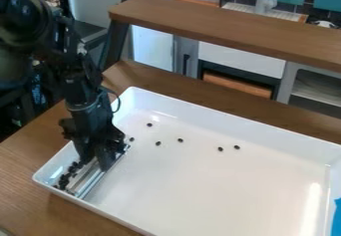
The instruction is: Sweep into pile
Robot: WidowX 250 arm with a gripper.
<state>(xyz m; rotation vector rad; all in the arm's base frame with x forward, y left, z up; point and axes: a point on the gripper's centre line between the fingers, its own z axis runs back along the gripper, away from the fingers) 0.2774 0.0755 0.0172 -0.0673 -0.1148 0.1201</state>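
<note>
My gripper [96, 164] hangs over the left end of the white tray [220, 190], shut on a flat, light-coloured sweeping tool [86, 180]. The tool's long edge lies low in the tray, slanting from upper right to lower left. Several dark beans [65, 177] are clustered between the tool and the tray's left wall. Other dark beans lie scattered farther up and to the right: one bean [149, 124] near the back left, another bean [180, 140] just right of the gripper, two beans near the upper middle, and a pair, including one bean [236, 147], farther right. The gripper and tool may hide more beans.
The tray stands on a brown wooden table [30, 165], with raised walls all round. A raised wooden shelf [226, 26] runs across behind it. Something blue [337, 217] shows at the tray's right end, by the view's edge.
</note>
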